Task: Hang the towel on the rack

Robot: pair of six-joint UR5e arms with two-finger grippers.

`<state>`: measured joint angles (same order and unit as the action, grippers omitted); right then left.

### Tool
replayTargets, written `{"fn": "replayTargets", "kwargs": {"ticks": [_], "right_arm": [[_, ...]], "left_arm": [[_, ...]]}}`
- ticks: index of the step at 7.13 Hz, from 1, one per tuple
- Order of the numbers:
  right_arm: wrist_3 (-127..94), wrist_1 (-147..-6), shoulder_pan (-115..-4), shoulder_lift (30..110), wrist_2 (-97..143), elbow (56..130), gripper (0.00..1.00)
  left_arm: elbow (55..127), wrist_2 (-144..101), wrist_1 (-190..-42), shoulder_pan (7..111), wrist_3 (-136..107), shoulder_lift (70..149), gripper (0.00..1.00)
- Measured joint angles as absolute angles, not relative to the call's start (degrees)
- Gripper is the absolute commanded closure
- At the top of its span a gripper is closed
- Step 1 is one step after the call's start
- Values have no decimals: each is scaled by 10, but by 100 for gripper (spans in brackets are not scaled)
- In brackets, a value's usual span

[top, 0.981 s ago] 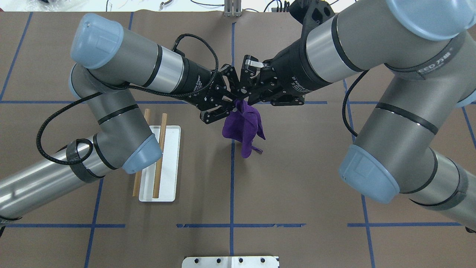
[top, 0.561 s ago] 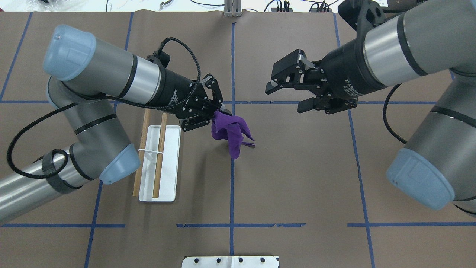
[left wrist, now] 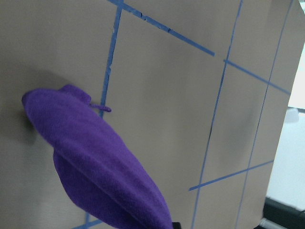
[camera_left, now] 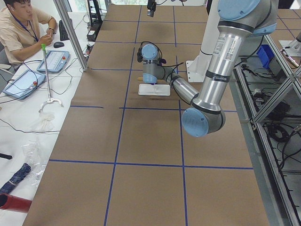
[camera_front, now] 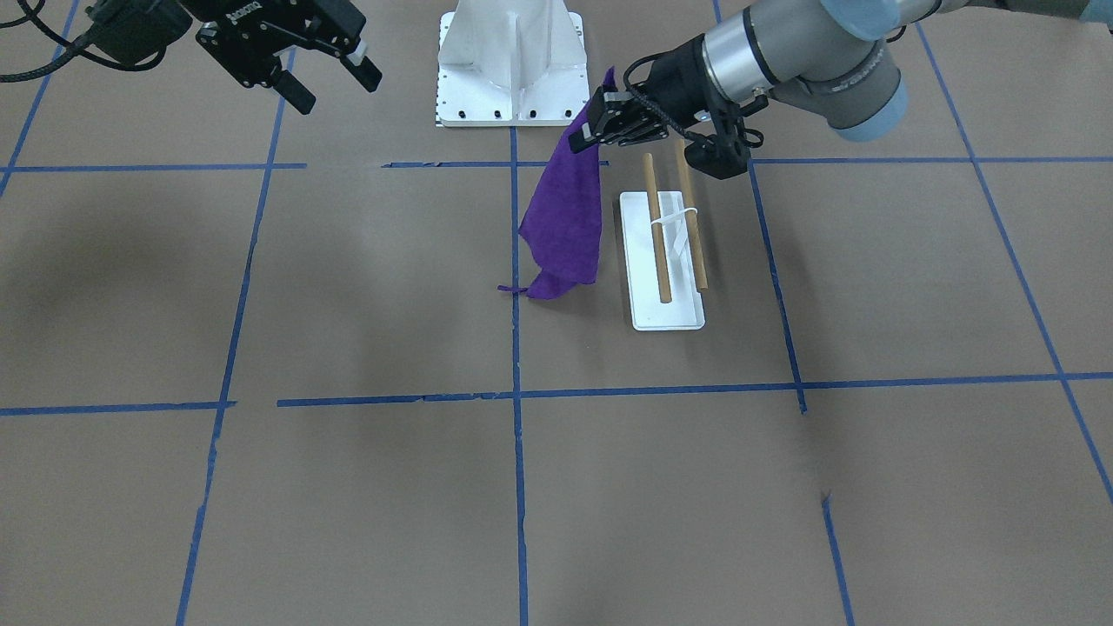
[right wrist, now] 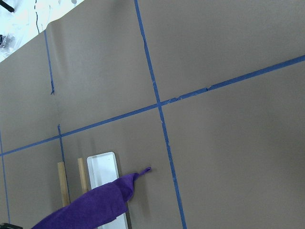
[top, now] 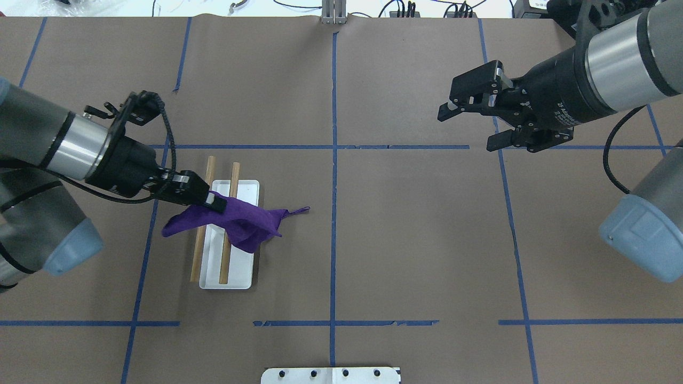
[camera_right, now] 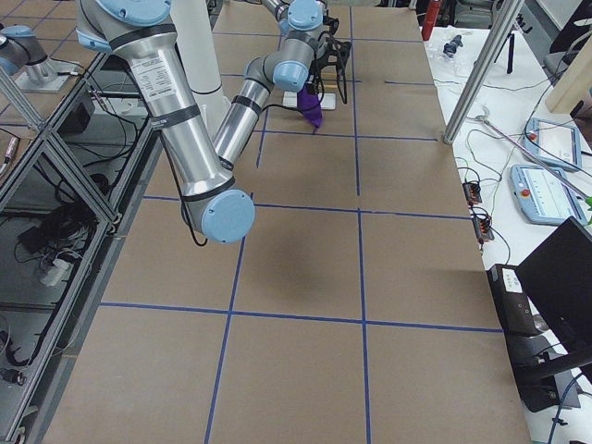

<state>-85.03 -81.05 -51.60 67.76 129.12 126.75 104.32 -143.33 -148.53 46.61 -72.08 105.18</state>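
My left gripper [top: 212, 200] is shut on one end of the purple towel [top: 240, 223] and holds it up in the air. In the front view the towel [camera_front: 567, 217] hangs from that gripper [camera_front: 593, 132] just beside the rack [camera_front: 665, 261], its thin tail low near the table. From overhead the cloth overlaps the rack's two wooden rods [top: 232, 176]; I cannot tell whether it touches them. My right gripper [top: 468, 128] is open and empty, far off at the back right. The towel also covers the lower left part of the left wrist view [left wrist: 95, 167] and shows in the right wrist view [right wrist: 90, 210].
A large white metal pedestal [camera_front: 509, 61] stands at the robot's edge of the table, also in the overhead view [top: 331, 375]. Brown paper with blue tape lines covers the table. An operator [camera_left: 21, 28] sits beyond the far side.
My right gripper let go of the towel, opened and drew back to the right. My left gripper carried the towel left from the table's middle to over the rack.
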Motion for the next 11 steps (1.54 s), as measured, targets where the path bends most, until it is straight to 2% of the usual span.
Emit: {"fn": "replayTargets", "kwargs": {"ticks": [2,4,5,6,9,11], "right_arm": [[-845,-810,-517,680,1290,1263,0],[-844,-810,-517,681,1290,1260,0],[-843,-810,-520,682,1290,1258,0],[-840,-810,-524,686,1290,1257,0],[-779,-810,-546,737,1288,1239,0],[-674,-810,-581,784,1290,1198,0]], "left_arm": [[1032,-1462,-1488,514,-526,1006,100],[1005,-1466,-1488,531,-452,990,100],[994,-1466,-1488,532,-444,986,88],[984,-1466,-1488,532,-441,983,1],[962,-1461,-1488,533,-444,953,0],[959,-1450,-1486,540,-448,927,0]]}}
